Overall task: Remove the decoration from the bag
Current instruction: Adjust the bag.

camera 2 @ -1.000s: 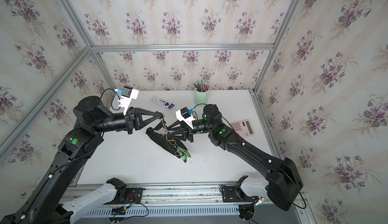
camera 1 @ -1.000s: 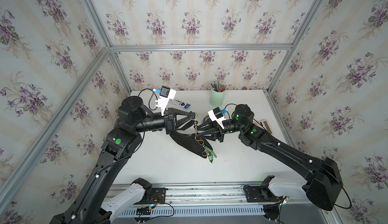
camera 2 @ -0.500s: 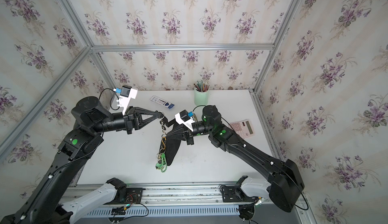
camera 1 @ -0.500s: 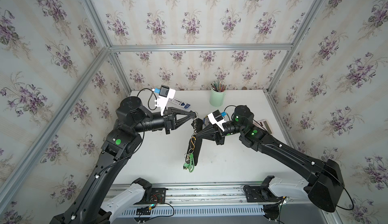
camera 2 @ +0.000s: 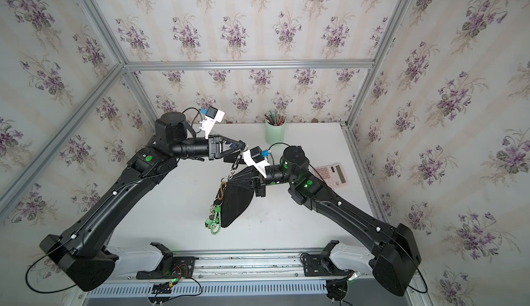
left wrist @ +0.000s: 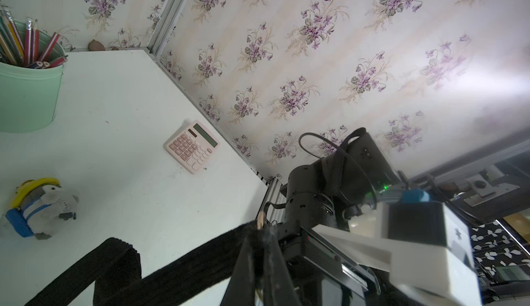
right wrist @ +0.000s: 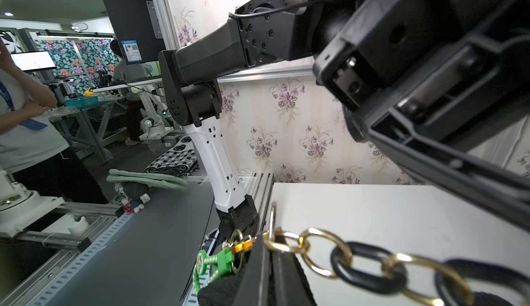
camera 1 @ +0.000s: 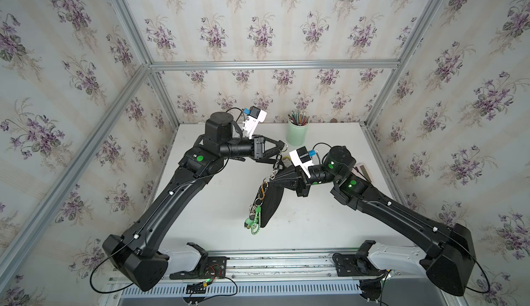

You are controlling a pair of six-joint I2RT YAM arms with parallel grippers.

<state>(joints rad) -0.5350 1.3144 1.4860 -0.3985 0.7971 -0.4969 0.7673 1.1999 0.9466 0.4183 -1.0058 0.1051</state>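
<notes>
**Top views.** Two black arms meet above one white desk [camera 1: 218, 204]. The left fingers [camera 1: 274, 141] are together on the top ring of a chain [camera 1: 276, 162], which runs down to the bag. The right fingers [camera 1: 282, 177] are clamped on the metal ring at the chain's lower end. The bag is one soft black half-moon pouch, hanging narrow end down. The decoration [camera 1: 256, 218] hangs from that same ring, just beside the bag's edge. It has one gold carabiner, metal rings, one dotted green looped strap and one small green figure. Whether its lowest loop touches the desk cannot be told. One mint-green cup [camera 1: 297, 134] of coloured pencils stands at the back. One pink calculator [camera 2: 332, 175] lies by the right arm.

**Left wrist view.** The left fingers [left wrist: 275, 270] are closed at their tips. A flat, woven black strap [left wrist: 177, 267] runs from them and loops over the desk. One plush charm [left wrist: 43, 207], grey with yellow and blue, lies on the desk, well apart from the calculator [left wrist: 192, 146].

**Right wrist view.** The right fingers [right wrist: 258, 276] are pressed shut on a metal ring. The chain [right wrist: 361, 264], of alternating gold and black oval links, joins at their tip. The decoration [right wrist: 218, 261] hangs just beside them.
</notes>
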